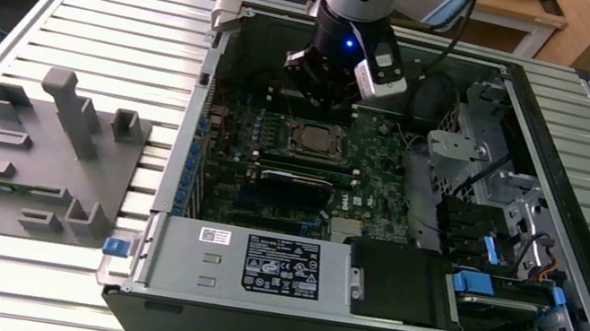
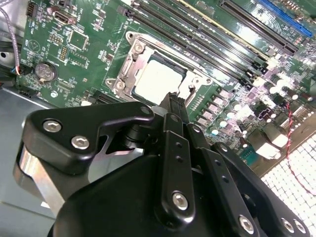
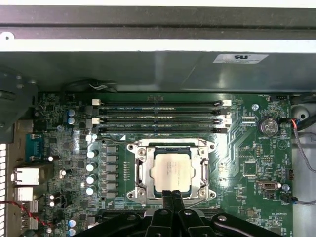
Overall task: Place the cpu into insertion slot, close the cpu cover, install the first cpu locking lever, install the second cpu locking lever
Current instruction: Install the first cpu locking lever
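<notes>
First wrist view: black pincer [image 3: 172, 196] nearest, fingertips pressed together with nothing between them, tips at the near edge of the thin square metal cpu cover [image 3: 142, 170]. Cover lies flat around the silvery-grey square cpu [image 3: 172, 170], seated on the green circuit board [image 3: 247, 143]. Beyond: long black card slots [image 3: 158, 118], then grey metal case wall [image 3: 148, 69].

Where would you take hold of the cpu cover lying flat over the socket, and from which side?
Probably the frame edge nearest the gripper, pinched by the jaws from above. The cpu cover lies flat around the cpu, its middle an open window, so only the rim offers hold.
</notes>
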{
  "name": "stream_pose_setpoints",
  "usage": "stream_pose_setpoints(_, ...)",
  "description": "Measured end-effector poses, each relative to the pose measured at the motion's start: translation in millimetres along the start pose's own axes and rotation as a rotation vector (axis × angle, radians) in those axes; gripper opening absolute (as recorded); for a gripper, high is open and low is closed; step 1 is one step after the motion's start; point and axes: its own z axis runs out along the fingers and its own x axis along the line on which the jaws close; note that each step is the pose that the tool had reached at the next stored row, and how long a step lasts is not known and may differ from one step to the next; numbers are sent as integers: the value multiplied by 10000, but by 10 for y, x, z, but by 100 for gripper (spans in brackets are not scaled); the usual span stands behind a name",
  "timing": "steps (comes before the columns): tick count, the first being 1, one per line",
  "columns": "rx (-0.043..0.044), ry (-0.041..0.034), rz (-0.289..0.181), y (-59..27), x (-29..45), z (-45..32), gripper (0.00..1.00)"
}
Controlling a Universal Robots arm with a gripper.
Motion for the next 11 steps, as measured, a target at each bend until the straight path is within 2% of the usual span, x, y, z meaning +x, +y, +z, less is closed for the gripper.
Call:
stream_pose_setpoints(9,0,-6,-1,-3,163,-3,11)
stream_pose_setpoints(11,0,-7,0,-2,177,-3,11)
